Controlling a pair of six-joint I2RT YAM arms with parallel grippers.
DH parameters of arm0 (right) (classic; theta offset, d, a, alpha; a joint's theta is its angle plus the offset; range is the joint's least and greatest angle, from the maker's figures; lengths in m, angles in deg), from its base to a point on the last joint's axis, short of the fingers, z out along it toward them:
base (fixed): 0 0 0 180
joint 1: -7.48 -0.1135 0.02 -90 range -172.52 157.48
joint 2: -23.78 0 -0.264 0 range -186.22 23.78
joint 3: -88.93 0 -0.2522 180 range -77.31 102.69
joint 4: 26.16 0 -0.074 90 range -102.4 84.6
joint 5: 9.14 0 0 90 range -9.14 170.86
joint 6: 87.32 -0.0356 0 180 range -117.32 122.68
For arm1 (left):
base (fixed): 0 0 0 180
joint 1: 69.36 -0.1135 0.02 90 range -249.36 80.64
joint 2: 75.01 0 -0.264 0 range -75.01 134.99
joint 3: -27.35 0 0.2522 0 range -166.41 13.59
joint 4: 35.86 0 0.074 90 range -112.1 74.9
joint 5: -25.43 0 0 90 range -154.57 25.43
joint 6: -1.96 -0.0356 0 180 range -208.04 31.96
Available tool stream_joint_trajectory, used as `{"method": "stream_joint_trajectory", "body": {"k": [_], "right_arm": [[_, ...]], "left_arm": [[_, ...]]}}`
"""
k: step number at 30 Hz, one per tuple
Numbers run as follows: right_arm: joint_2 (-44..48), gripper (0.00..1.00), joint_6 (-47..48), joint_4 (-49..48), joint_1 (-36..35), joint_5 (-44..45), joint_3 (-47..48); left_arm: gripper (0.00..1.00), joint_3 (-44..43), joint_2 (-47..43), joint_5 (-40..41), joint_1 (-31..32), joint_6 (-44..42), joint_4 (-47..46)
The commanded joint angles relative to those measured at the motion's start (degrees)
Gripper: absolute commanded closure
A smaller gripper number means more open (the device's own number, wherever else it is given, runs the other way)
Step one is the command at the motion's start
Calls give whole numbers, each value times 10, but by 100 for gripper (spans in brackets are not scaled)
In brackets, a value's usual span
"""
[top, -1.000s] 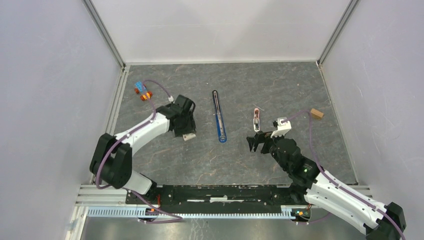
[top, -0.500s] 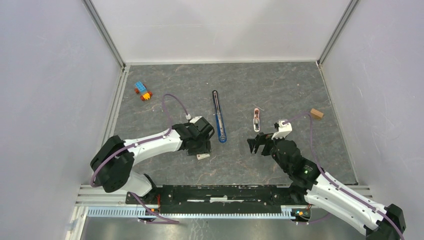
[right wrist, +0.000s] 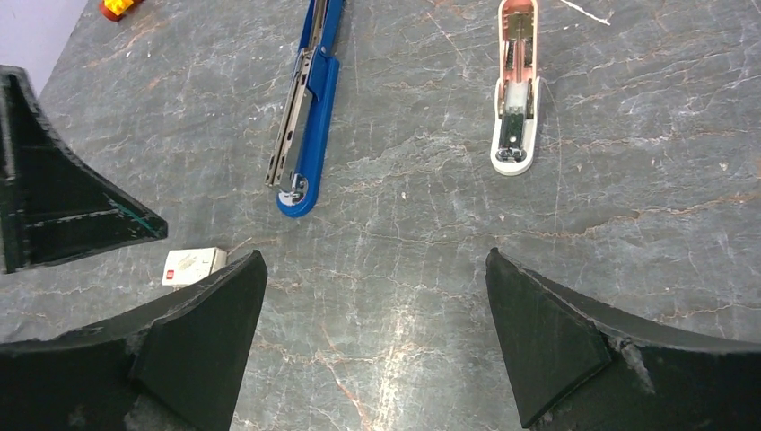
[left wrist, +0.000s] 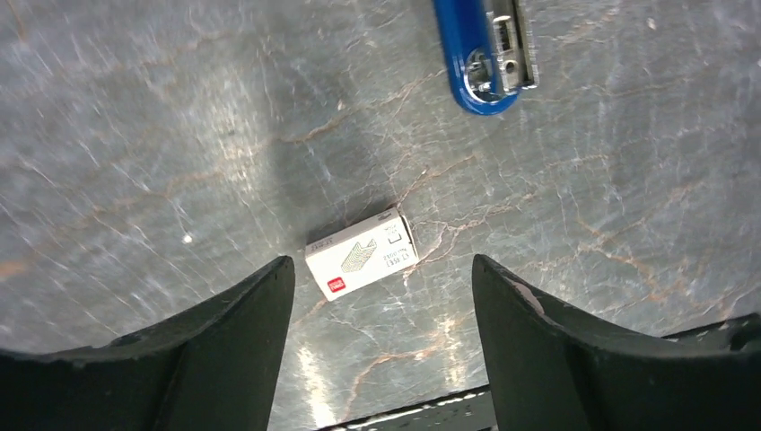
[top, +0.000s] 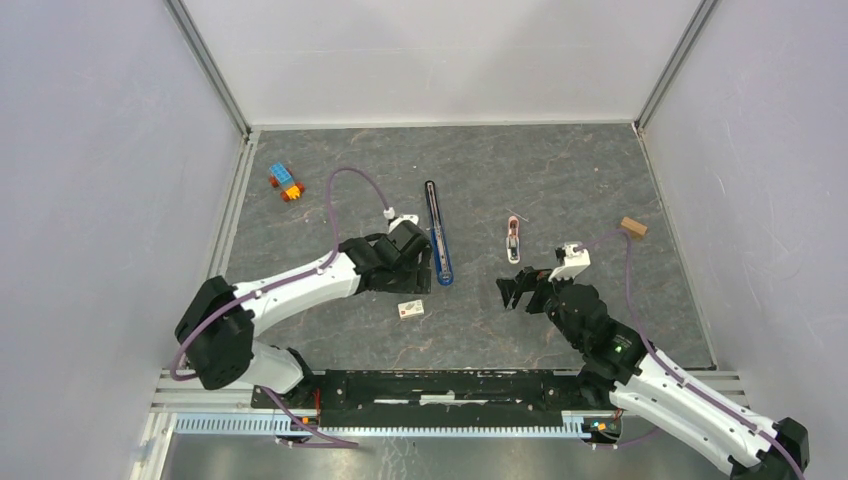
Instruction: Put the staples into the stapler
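The blue stapler [top: 437, 245] lies opened out flat mid-table, its near end in the left wrist view [left wrist: 471, 54] and part of its length in the right wrist view [right wrist: 310, 126]. The staples are in a small white box [top: 410, 310] with a staple drawing and a red mark, lying flat on the table [left wrist: 362, 254], also seen at the left of the right wrist view [right wrist: 191, 266]. My left gripper [top: 417, 280] is open and empty, just above the box, apart from it [left wrist: 381, 262]. My right gripper [top: 518, 292] is open and empty, right of the stapler [right wrist: 375, 256].
A small pink-and-white stapler-like piece [top: 513, 240] lies right of the blue stapler [right wrist: 516, 90]. Toy bricks [top: 286, 183] sit at the far left, a tan block [top: 632, 227] at the right. White walls stand on three sides; a black rail [top: 440, 385] runs along the near edge.
My left gripper carried the white box right and toward the near edge, let go of it on the table, then drew back toward the stapler's near end. The right arm barely moved.
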Motion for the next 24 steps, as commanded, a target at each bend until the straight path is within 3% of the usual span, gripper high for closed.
{"method": "stream_joint_trajectory", "body": {"k": [1, 4, 10, 17, 24], "right_arm": [[1, 2, -9, -23, 0, -18, -6], [-23, 2, -9, -30, 0, -50, -4], [-65, 2, -10, -50, 3, -94, 11], [-87, 2, -21, -74, 10, -127, 12], [-88, 2, -28, -92, 15, -134, 1]], "left_arm": [[23, -22, -42, -20, 2, -202, -17], [22, -28, -51, -91, 2, -347, -21], [25, 5, -75, -92, 2, -546, -35], [23, 119, -124, -183, 2, -665, -167], [22, 108, -47, -197, 3, -713, -145]]}}
